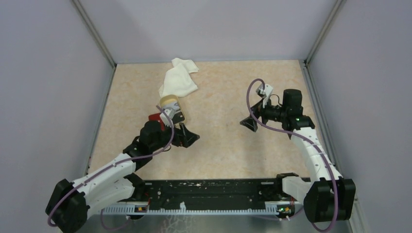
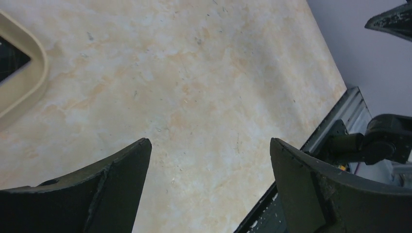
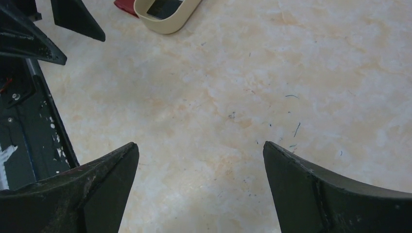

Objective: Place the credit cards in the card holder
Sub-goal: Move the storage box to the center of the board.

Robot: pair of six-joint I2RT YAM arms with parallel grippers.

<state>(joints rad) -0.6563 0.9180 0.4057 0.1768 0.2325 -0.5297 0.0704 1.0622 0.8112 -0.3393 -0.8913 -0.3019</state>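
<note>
Both grippers wide and empty; nothing picked up yet.
Left gripper (image 2: 209, 145) and right gripper (image 3: 200, 145) hung over bare bench (image 1: 218, 150). Red card holder (image 1: 155, 118) lay against the tan dish (image 3: 170, 24), with what looked like credit cards (image 3: 164, 7) inside. The cards were probably light, stiff and slick, best pinched by an edge; the holder looked soft.

Red card holder (image 3: 125, 6) just beside tan dish (image 3: 170, 26); dark card (image 3: 163, 7) inside dish.
</note>
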